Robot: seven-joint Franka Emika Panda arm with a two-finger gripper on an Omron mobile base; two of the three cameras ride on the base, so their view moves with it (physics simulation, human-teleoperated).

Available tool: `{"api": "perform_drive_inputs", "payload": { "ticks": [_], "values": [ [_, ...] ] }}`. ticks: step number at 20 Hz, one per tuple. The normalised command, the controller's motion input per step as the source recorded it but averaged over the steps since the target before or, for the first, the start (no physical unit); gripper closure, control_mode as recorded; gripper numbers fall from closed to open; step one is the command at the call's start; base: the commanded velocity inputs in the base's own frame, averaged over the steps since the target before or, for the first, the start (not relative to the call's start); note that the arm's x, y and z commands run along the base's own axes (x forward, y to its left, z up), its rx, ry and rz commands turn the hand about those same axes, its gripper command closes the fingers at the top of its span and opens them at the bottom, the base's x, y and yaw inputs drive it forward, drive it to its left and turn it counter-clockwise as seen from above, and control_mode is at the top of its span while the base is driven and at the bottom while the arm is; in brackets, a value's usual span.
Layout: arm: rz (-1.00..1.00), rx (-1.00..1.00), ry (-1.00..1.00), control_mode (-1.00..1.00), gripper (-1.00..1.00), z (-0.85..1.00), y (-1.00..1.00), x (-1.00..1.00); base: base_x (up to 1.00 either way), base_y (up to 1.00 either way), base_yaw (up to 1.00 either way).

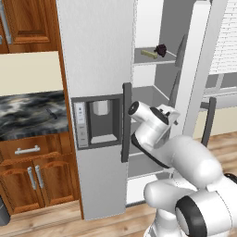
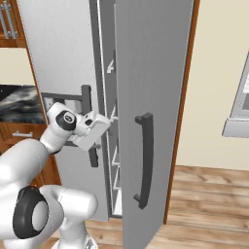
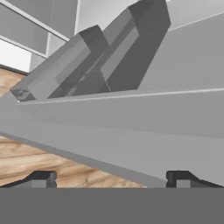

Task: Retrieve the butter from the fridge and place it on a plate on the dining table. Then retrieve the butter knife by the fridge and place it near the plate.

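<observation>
The light grey fridge has its left door with the dispenser panel shut and its right door swung open. The butter, a small yellow-olive stick, lies on an upper shelf inside, next to a dark round item. My gripper hovers at the open gap, well below that shelf and beside the left door's dark handle. In the hand view the gripper is open, its fingertips wide apart with nothing between them, facing a grey door edge and door bins.
A marbled counter over wooden cabinets stands left of the fridge, with a thin dark utensil lying on it. The open door's handle juts out to my right. Wooden floor spreads below.
</observation>
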Motion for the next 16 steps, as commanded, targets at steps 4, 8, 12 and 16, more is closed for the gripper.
{"api": "perform_drive_inputs", "payload": {
  "ticks": [4, 8, 12, 16],
  "values": [
    [0.00, 0.00, 0.00, -1.00, -1.00, -0.06, -0.11, 0.06, 0.00, 0.00, 0.00],
    [0.00, 0.00, 0.00, -1.00, -1.00, -0.05, -0.23, 0.00, 0.00, 0.00, 0.00],
    [0.00, 0.00, 0.00, -1.00, -1.00, -0.06, -0.30, 0.00, 0.00, 0.00, 0.00],
    [0.00, 0.00, 0.00, -1.00, -1.00, -0.05, -0.34, 0.00, 0.00, 0.00, 0.00]
  ]
}}
